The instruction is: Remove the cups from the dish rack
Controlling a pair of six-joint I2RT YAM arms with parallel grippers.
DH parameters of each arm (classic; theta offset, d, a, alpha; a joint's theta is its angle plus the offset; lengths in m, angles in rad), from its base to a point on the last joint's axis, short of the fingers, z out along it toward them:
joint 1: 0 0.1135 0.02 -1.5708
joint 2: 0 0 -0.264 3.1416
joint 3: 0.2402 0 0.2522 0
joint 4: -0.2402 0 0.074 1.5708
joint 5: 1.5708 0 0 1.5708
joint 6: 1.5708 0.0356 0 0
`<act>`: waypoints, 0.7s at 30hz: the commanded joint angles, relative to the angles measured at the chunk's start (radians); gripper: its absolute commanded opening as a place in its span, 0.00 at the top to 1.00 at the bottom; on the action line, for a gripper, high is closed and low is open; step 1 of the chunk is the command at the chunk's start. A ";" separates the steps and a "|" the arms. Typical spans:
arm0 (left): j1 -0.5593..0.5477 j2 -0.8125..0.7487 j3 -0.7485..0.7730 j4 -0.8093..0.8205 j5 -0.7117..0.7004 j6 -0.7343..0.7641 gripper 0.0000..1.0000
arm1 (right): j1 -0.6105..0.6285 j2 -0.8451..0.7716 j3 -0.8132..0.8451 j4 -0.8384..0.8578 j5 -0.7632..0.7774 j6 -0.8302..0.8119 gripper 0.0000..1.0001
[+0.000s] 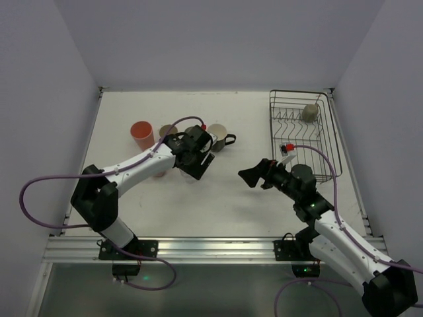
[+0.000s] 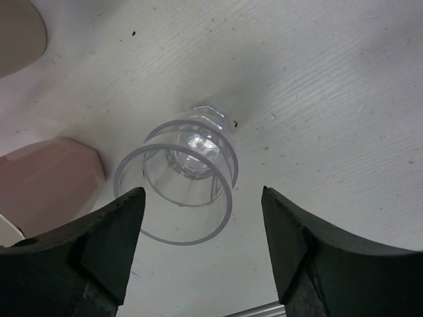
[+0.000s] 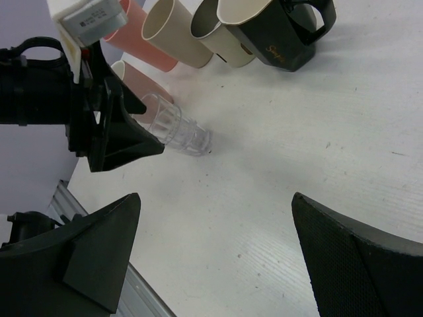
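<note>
left jaws spread over stepped clear glass (image 2: pixel 188 181) | right jaws spread | grey cup (image 1: pixel 308 113) in wire rack (image 1: pixel 297 92)

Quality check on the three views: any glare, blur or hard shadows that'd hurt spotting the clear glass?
Top external: even, diffuse light, soft shadows, no glare. Left wrist: glass in focus, small glints at its base, low contrast on the white table; pink cup at the edge is blurred. Right wrist: glass faint but readable; own jaws dark and soft in the foreground.
</note>
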 commanded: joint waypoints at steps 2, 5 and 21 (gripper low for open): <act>-0.010 -0.120 0.047 0.074 -0.042 -0.023 0.20 | 0.000 0.020 0.026 0.032 0.030 -0.009 0.02; -0.009 -0.235 0.015 0.173 -0.042 -0.046 0.14 | -0.001 0.021 0.050 0.000 0.067 0.002 0.05; -0.011 -1.065 -0.475 0.465 0.190 -0.104 0.00 | -0.320 0.507 0.580 -0.191 0.379 -0.090 0.47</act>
